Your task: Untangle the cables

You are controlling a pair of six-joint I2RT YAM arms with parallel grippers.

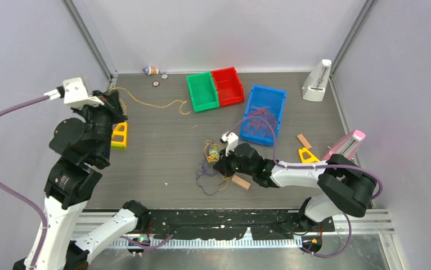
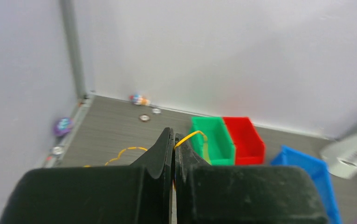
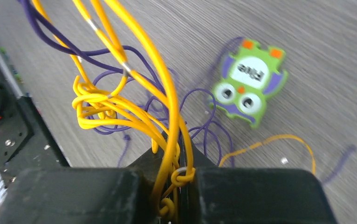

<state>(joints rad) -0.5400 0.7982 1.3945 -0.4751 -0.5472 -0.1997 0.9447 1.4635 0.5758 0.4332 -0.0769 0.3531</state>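
A tangle of yellow and dark purple cables [image 1: 212,164] lies mid-table. My right gripper [image 1: 221,162] is shut on a bunch of the yellow cables [image 3: 167,116], whose knotted strands run between its jaws; purple cables [image 3: 204,133] loop on the table behind them. Far left, my left gripper [image 1: 112,101] is raised and shut on one long yellow cable [image 1: 151,104] that trails across the table to the green bin [image 1: 202,91]. In the left wrist view that cable [image 2: 189,137] comes out beside the shut gripper [image 2: 173,137]. Orange-red cables [image 1: 258,121] lie in the blue bin [image 1: 277,98].
A red bin [image 1: 228,85] stands beside the green one. A yellow triangle block [image 1: 120,135] sits under the left arm, and a wooden block [image 1: 241,182] lies by the tangle. An owl toy [image 3: 249,84] lies near the cables. White [image 1: 317,81] and pink [image 1: 345,145] stands stand at right.
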